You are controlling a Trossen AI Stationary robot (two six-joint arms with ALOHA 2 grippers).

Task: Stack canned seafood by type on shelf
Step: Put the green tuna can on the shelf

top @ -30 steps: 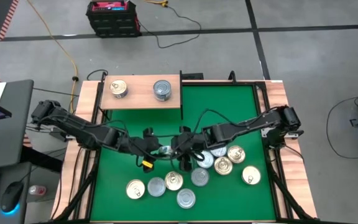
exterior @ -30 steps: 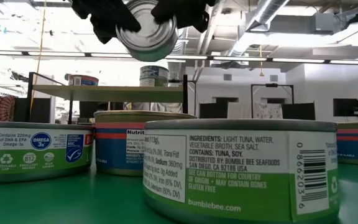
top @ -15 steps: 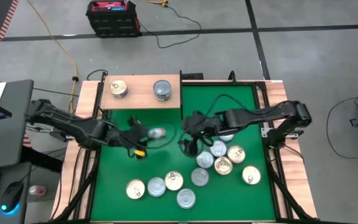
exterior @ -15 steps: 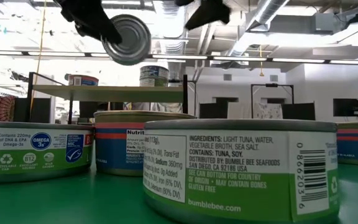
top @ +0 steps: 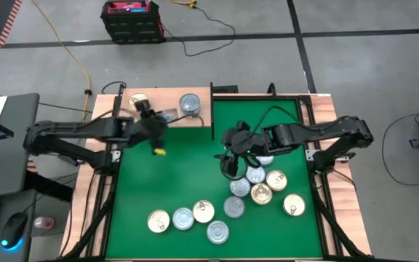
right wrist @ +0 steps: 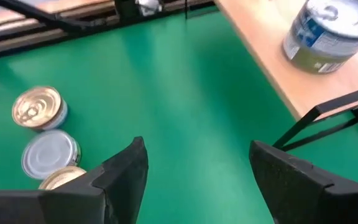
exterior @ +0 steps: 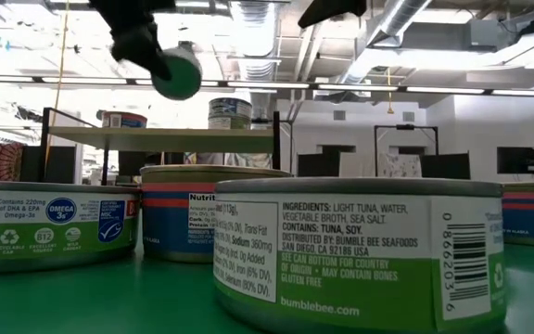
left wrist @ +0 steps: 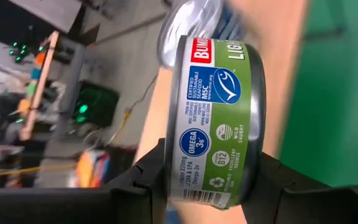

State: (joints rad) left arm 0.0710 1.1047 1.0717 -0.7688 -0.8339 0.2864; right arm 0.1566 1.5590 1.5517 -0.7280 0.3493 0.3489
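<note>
Clamped on a green-labelled tin (left wrist: pixel 219 118), the left gripper (top: pixel 151 125) hangs over the near edge of the shelf (top: pixel 167 107), the can pinched across its lid and base. Two cans already stand on the board: one (top: pixel 138 100) toward its left end, another (top: pixel 190 104) near its right. The right gripper (top: pixel 231 161), fingers spread wide and carrying nothing, waits above the green mat (top: pixel 180 175) beside a cluster of loose tins (top: pixel 259 185); a second group (top: pixel 188 218) lies nearer the front.

Risk lies in the landing: the held tin rides tilted on its side, and released that way it would likely roll off the board's edge or knock the blue-labelled can (right wrist: pixel 325 32) close by. Setting it on the wrong stack would also mix types. Bare board between the two standing cans offers room; the shelf's dark frame post (top: pixel 212 109) at the right corner narrows any approach from that side.
</note>
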